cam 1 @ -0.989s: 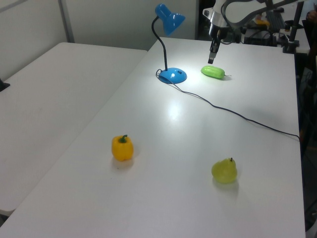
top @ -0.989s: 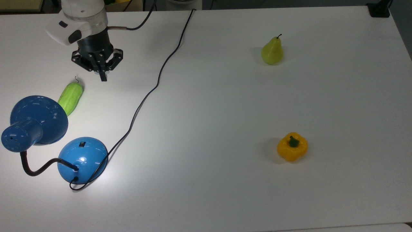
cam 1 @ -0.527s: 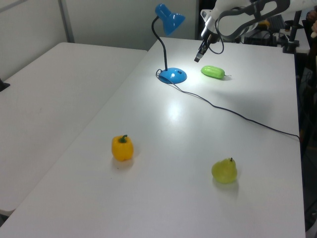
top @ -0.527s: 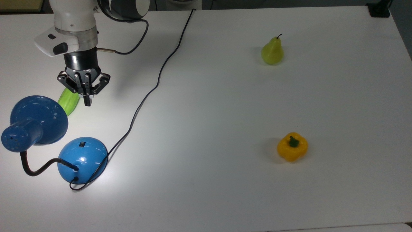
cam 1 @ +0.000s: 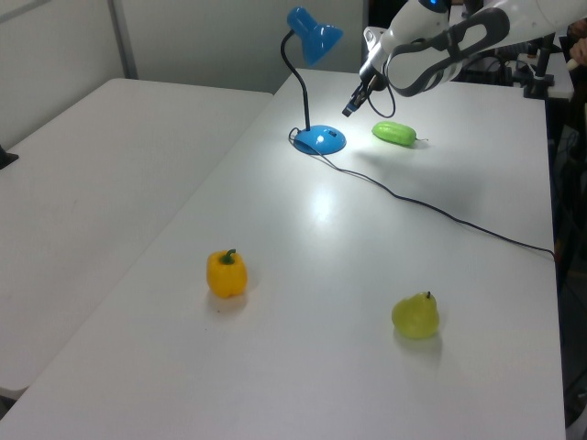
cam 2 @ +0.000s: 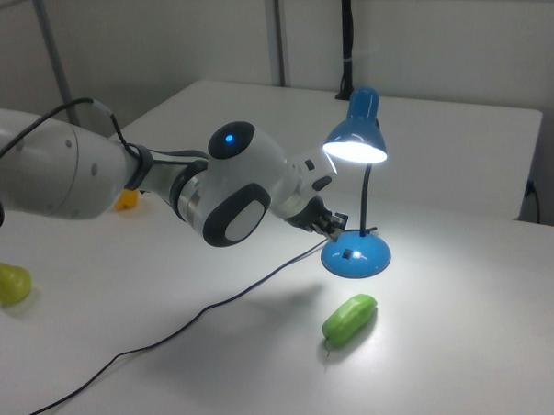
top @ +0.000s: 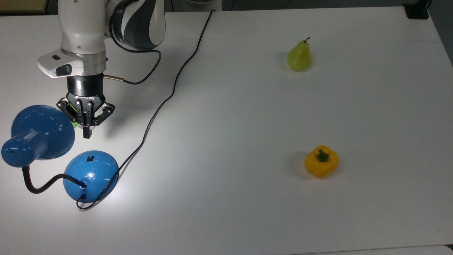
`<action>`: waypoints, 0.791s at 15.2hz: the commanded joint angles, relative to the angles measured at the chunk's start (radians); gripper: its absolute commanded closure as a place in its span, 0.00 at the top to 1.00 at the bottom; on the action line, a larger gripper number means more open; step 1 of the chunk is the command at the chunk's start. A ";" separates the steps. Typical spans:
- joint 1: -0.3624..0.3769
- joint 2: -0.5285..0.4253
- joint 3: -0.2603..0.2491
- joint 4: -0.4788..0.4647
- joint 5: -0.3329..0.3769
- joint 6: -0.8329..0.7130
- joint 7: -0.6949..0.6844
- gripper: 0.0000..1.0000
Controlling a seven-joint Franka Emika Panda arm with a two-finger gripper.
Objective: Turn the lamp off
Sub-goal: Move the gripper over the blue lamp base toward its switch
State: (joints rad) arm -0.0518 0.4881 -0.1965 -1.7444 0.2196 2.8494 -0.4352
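One careful downward press is what I judge this needs: the gripper (top: 86, 135), jaws pinched together and empty, hovers near the lit lamp (top: 90, 173) at the top view's lower left, and should meet the small black switch (top: 90, 158) squarely.

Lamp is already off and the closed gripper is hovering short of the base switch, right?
Not quite: the lamp is on; the right view shows its shade glowing. The rest holds: the gripper is shut and hovers short of the switch on the base.
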 commanded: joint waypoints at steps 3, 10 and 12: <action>0.003 0.081 -0.003 0.069 0.122 0.093 -0.002 0.00; 0.003 0.161 -0.003 0.144 0.208 0.097 -0.002 0.00; 0.003 0.176 -0.003 0.167 0.211 0.110 0.000 0.00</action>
State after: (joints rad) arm -0.0517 0.6227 -0.1964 -1.6262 0.4038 2.9284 -0.4347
